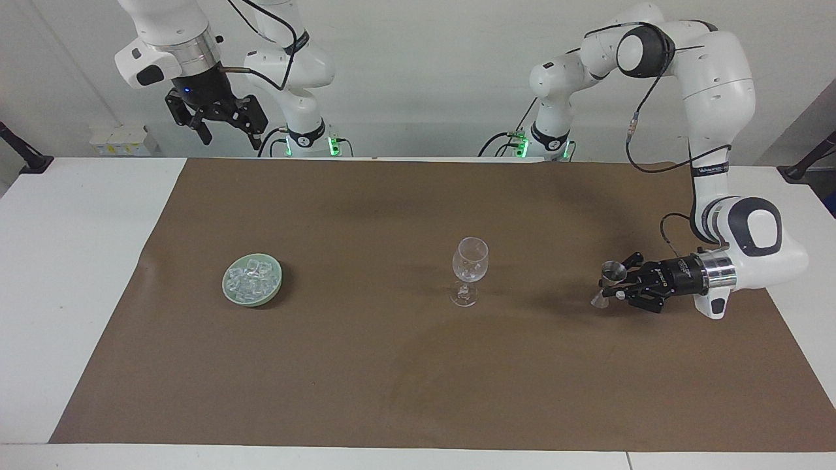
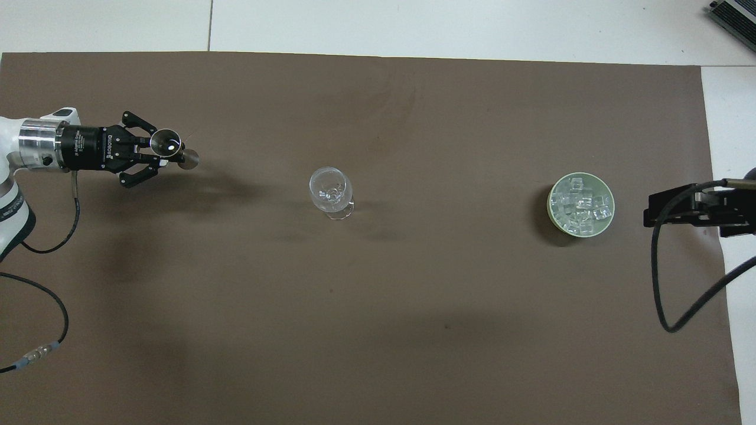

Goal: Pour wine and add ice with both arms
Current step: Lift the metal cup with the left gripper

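Observation:
A clear wine glass [image 1: 469, 269] stands upright at the middle of the brown mat; it also shows in the overhead view [image 2: 331, 192]. The ice [image 1: 252, 277] is heaped in a pale green bowl [image 1: 228, 292], also in the overhead view [image 2: 608, 219], toward the right arm's end. My left gripper [image 1: 615, 287], also in the overhead view [image 2: 160, 154], is held nearly level well above the mat toward the left arm's end, shut on a small metal jigger [image 1: 611, 270] [image 2: 167, 141] and pointing at the glass. My right gripper [image 1: 226, 134] [image 2: 649, 213] is open and empty, waiting high over the mat's edge.
The brown mat [image 1: 392, 365] covers most of the white table [image 1: 65, 274]. Black cables hang by both arms in the overhead view, one by the left arm [image 2: 35, 260] and one by the right arm [image 2: 667, 295]. Small pale boxes [image 1: 117, 138] stand near the right arm's base.

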Controlling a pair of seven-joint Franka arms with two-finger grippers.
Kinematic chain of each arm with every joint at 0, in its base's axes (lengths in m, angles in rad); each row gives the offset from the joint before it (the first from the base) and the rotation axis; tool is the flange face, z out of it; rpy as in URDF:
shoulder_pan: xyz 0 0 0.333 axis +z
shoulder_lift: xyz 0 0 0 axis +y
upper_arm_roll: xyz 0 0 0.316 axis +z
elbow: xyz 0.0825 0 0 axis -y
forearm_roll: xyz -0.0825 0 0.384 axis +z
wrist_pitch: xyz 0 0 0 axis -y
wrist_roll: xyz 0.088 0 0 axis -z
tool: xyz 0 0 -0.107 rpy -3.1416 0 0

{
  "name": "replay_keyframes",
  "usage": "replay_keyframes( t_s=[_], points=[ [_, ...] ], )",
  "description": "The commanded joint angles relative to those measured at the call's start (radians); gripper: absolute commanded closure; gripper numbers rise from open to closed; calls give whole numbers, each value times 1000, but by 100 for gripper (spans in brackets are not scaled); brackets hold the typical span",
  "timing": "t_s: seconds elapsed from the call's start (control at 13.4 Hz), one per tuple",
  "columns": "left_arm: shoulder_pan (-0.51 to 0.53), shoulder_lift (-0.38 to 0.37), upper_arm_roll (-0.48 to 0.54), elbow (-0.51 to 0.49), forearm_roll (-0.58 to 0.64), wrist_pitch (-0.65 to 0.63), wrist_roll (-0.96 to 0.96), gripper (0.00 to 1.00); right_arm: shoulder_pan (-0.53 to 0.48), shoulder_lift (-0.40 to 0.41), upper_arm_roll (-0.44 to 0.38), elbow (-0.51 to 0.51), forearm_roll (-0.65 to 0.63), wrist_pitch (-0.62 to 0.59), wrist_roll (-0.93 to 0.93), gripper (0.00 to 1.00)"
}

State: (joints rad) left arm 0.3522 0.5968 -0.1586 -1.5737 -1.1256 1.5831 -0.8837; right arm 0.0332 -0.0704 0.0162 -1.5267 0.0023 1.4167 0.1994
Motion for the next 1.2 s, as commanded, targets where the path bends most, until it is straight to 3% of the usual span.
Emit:
replay_keyframes(
  t_s=[0.0, 0.3, 0.75, 1.12],
  points=[
    [-30, -110, 10, -123, -36, 78, -12, 100, 2, -20, -1, -24, -12, 1, -18, 0],
    [-65, -187, 10, -224, -65, 150, -3, 100, 2, -22, -1, -24, -13, 2, -18, 0],
    [-108, -247, 10, -275, -69, 222, -6, 100, 2, -20, -1, -23, -12, 2, -18, 0],
    [-200, -406, 10, -426, -137, 411, -15, 100, 2, -20, -1, -23, -12, 1, -20, 0]
  ],
)
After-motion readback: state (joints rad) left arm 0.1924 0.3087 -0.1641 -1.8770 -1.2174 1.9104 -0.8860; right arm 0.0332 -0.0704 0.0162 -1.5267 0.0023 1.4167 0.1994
